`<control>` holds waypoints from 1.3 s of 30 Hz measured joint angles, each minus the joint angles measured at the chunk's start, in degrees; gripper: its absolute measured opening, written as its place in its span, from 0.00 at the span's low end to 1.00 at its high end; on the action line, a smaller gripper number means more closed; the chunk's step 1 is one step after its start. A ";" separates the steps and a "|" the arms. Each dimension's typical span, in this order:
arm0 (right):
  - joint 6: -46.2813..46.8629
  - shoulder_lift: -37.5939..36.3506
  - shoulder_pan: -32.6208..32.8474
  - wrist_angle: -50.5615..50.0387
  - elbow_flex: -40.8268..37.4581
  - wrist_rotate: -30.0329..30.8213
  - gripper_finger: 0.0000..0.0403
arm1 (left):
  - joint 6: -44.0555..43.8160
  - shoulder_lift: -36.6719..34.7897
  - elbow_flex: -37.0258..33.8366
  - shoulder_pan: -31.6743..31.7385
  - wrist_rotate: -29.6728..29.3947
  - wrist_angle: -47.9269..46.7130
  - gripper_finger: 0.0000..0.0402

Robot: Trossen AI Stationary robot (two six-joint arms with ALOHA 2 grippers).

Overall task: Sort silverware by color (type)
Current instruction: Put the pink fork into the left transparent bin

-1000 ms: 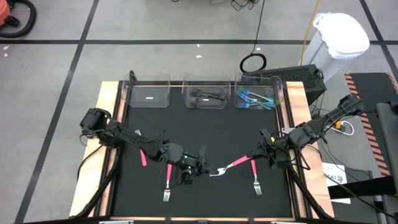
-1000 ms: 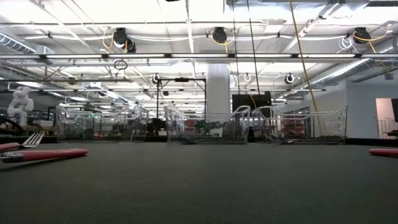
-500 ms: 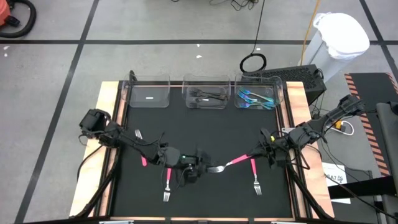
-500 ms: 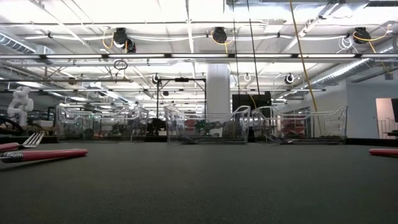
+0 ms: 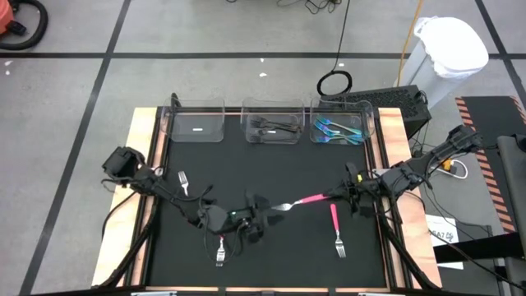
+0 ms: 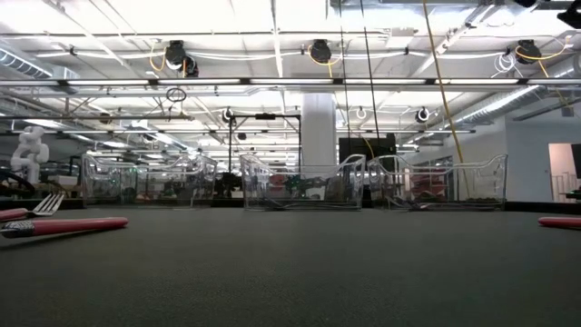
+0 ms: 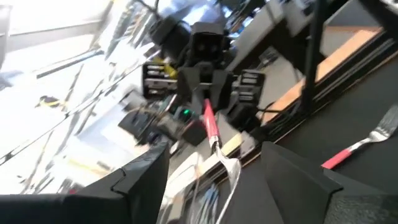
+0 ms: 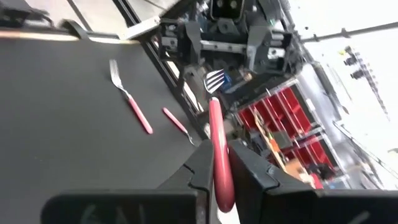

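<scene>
My right gripper (image 5: 349, 196) is shut on a pink-handled fork (image 5: 302, 201) above the middle of the black mat. The fork's silver head (image 7: 231, 168) points at my left gripper (image 5: 263, 207). That gripper stands open, one finger on each side of the head and apart from it. Three more pink-handled forks lie flat on the mat: one (image 5: 338, 228) near my right gripper, one (image 5: 220, 252) at the near edge and one (image 5: 182, 182) partly under my left arm. Black silverware (image 5: 275, 127) lies in the middle bin and teal silverware (image 5: 337, 130) in the right bin. My right gripper pinches the fork's pink handle (image 8: 219, 163) near its free end between its two fingers. The fingers come level from the table's right side and lie along the fork, which sticks out ahead of them. The fork is lifted clear of the mat, about level, its head (image 8: 214, 79) toward my left gripper.
Three clear bins stand in a row along the mat's far edge; the left bin (image 5: 196, 123) holds only a small white label. Wooden rails border the mat on both sides. A white waste bin (image 5: 450, 49) stands beyond the table's far right corner.
My left gripper has opened and let go of the fork's head, and its wrist has turned while the arm swung toward the table's near edge. The fork stays in my right gripper; its head has swung toward the far edge, so it lies more level across the table.
</scene>
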 joint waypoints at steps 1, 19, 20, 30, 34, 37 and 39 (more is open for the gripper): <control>0.04 0.00 0.00 0.00 0.00 0.91 0.07 | -0.02 0.00 0.00 -0.40 -1.37 0.37 0.64; 0.91 -0.02 0.00 0.98 0.00 17.85 0.07 | -6.45 0.00 3.28 -1.66 -17.02 1.31 0.64; 0.90 -0.02 0.00 0.96 0.00 17.84 0.07 | -6.47 0.00 3.28 -1.66 -17.89 1.34 0.64; 0.89 0.32 0.00 0.90 0.00 17.77 0.07 | -17.91 -0.79 6.73 -0.86 -19.04 -5.94 0.64; 0.91 2.19 0.00 2.62 0.00 17.75 0.07 | -25.33 0.04 11.26 1.10 -14.75 -20.39 0.64; 0.57 4.60 0.00 5.33 0.02 17.77 0.07 | -28.74 1.90 13.97 3.24 -13.50 -26.65 0.64; -0.46 6.42 0.00 6.26 0.02 17.77 0.07 | -27.87 3.96 15.48 4.52 -13.49 -27.33 0.64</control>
